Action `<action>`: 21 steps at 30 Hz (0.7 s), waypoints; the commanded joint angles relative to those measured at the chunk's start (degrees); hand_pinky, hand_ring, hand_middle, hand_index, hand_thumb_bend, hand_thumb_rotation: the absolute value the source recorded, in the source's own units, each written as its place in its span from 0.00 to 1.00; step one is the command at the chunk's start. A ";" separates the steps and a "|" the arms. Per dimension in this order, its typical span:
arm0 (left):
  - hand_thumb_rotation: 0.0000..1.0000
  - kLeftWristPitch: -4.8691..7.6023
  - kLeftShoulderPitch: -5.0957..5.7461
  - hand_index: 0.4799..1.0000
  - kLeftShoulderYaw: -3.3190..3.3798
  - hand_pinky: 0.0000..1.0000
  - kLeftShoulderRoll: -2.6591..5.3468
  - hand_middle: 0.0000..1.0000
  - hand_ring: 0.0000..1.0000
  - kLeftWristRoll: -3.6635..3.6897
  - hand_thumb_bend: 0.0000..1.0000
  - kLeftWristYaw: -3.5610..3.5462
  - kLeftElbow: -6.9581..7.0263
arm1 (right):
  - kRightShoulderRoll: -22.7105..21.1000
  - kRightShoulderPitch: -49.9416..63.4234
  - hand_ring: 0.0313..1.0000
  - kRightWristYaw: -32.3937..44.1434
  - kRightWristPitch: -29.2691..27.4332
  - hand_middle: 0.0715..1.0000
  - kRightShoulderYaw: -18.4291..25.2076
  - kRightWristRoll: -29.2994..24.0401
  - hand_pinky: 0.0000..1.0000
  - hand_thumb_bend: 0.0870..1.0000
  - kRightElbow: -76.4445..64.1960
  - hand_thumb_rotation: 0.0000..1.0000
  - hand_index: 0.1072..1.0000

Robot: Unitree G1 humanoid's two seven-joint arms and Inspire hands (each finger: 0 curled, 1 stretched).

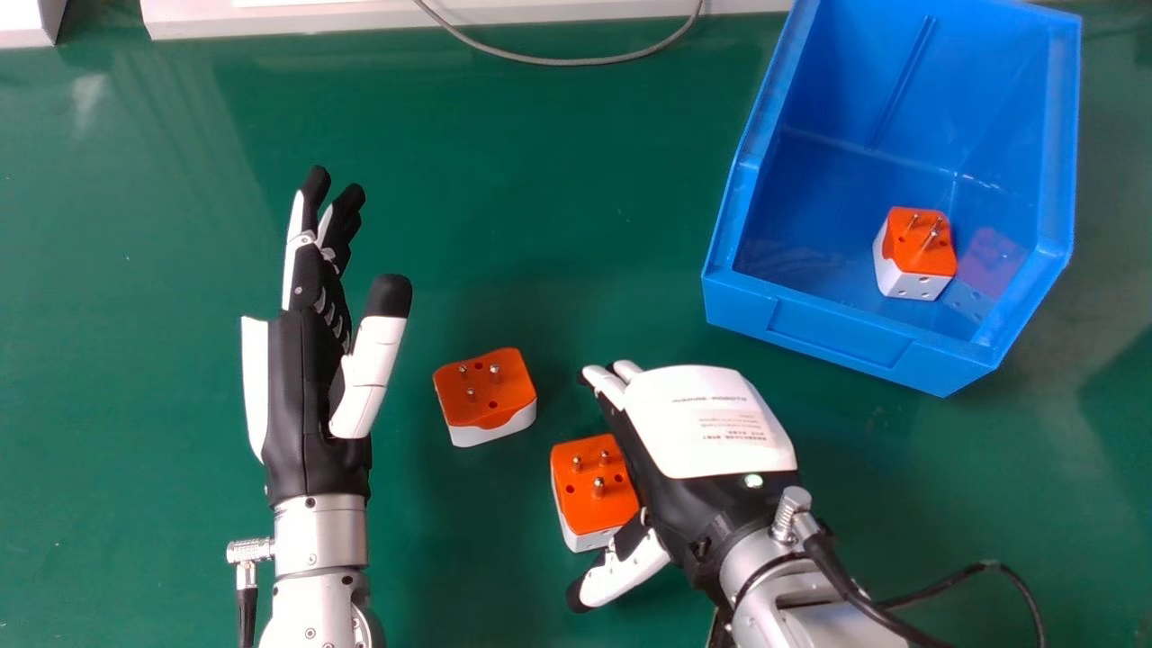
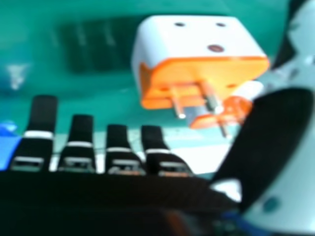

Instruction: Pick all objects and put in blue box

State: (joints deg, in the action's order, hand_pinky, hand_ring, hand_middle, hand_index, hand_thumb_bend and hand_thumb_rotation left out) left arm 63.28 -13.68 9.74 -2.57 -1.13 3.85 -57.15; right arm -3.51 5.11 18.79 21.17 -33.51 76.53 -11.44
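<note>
In the head view my right hand (image 1: 711, 423) is low over the table, open, with its palm side beside an orange and white adapter (image 1: 594, 486) whose pins point up. The right hand view has this adapter (image 2: 197, 64) between the straight fingers and the thumb of my right hand (image 2: 118, 152), not gripped. A second adapter (image 1: 486, 391) lies on the table a little farther left. My left hand (image 1: 310, 378) is held at the left, fingers straight and empty. Inside the blue box (image 1: 837, 333) rests a third adapter (image 1: 918, 252).
The green table (image 1: 558, 216) stretches between my left hand and the box. A grey cable (image 1: 576, 61) loops over its far edge, near a white frame (image 1: 315, 20). Another black cable (image 1: 972, 569) trails from my right wrist.
</note>
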 commanded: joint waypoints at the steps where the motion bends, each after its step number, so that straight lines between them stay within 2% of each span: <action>1: 0.82 1.55 0.32 0.89 -0.27 0.98 0.33 0.92 0.93 -0.30 0.93 0.36 0.79 | 0.08 -1.12 0.88 -1.35 -0.07 0.93 -0.09 -0.69 0.73 0.89 0.29 0.27 0.89; 4: 0.81 1.42 0.40 0.89 -0.30 0.97 0.48 0.92 0.93 0.15 0.93 -0.04 0.90 | -0.04 -1.83 0.89 -1.34 0.01 0.93 -0.09 -1.69 0.73 0.89 1.73 0.26 0.88; 8: 0.82 1.52 0.48 0.89 -0.33 0.97 0.28 0.91 0.93 -0.51 0.94 0.45 0.88 | -0.20 -2.55 0.89 -3.01 -0.21 0.93 -0.20 -3.15 0.73 0.87 3.53 0.26 0.89; 12: 0.82 1.36 0.56 0.89 -0.32 0.97 0.42 0.91 0.93 -0.10 0.94 0.11 0.97 | -0.41 -3.25 0.89 -4.31 -0.39 0.93 -0.50 -3.96 0.73 0.86 4.90 0.25 0.88; 21: 0.81 1.47 0.40 0.89 -0.29 0.97 0.19 0.92 0.93 -0.24 0.94 0.08 0.85 | -1.48 -5.18 0.87 -6.72 -1.71 0.91 -0.99 -7.56 0.71 0.86 8.54 0.23 0.86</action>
State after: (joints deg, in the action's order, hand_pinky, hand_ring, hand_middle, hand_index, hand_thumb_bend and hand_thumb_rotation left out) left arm 63.34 -13.24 9.75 -2.57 -1.31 3.84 -57.13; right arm -4.69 0.66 12.27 20.03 -34.09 69.99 -3.73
